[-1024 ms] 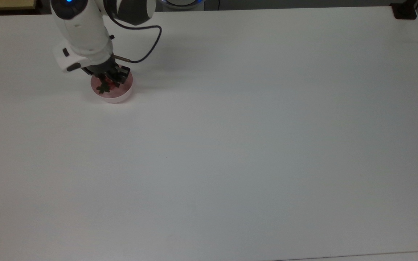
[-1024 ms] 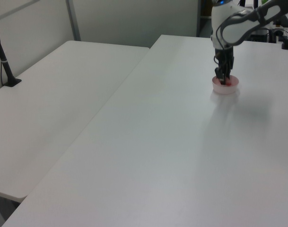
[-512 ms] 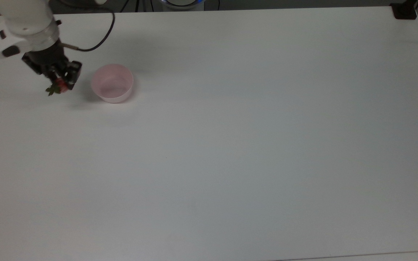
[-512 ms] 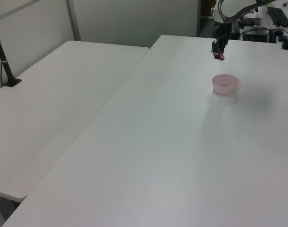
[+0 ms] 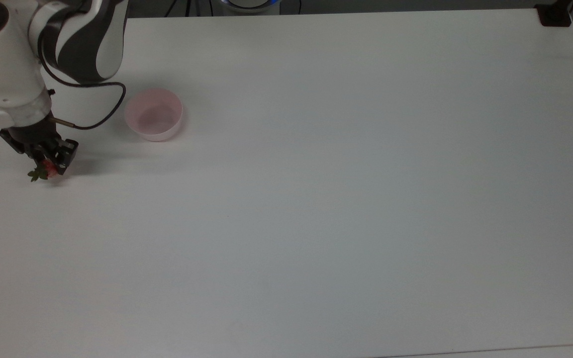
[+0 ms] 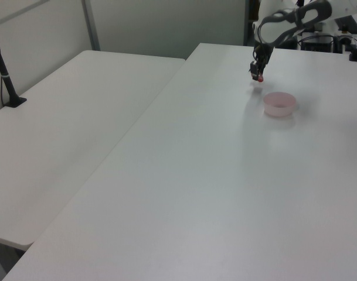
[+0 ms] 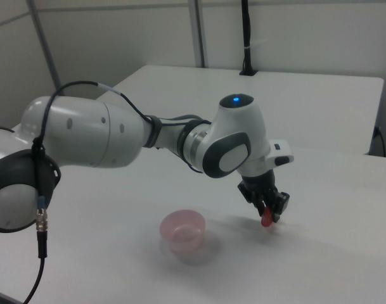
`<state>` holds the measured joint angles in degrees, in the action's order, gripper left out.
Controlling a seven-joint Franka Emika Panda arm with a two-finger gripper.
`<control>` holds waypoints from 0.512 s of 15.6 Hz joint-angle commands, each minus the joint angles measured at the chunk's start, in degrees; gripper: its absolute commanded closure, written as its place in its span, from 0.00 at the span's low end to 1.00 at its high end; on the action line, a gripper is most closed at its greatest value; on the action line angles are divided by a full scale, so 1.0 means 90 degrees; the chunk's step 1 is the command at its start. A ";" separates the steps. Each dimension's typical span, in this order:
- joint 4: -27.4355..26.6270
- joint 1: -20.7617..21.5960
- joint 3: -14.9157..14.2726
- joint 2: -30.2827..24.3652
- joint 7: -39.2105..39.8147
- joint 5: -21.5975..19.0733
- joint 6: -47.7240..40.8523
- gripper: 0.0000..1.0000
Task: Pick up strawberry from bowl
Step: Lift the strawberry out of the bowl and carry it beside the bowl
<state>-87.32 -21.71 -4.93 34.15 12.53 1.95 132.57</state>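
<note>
the gripper is closed on the strawberry, holding it just above the table, well to the top view's left of the bowl, which sits with nothing in it. the fruit is out, so the pick looks done. to finish well, keep the squeeze steady, since the hold seems to be on the red body with the green cap sticking out, and avoid jerky moves.

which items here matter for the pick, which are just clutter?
Job:
- strawberry, held in the pincer
- pink bowl, empty now

Bystanders:
- white table
- second table in the left view
- black post on it
</note>
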 commanded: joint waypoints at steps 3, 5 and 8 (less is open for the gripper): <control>0.0122 0.0058 -0.0038 0.0082 0.0287 -0.0021 0.0045 0.70; 0.0112 0.0058 -0.0038 0.0072 0.0249 0.0047 0.0045 0.12; 0.0112 0.0088 -0.0028 -0.0025 0.0190 0.0067 -0.0003 0.00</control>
<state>-86.40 -21.48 -4.92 35.01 13.51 2.10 132.99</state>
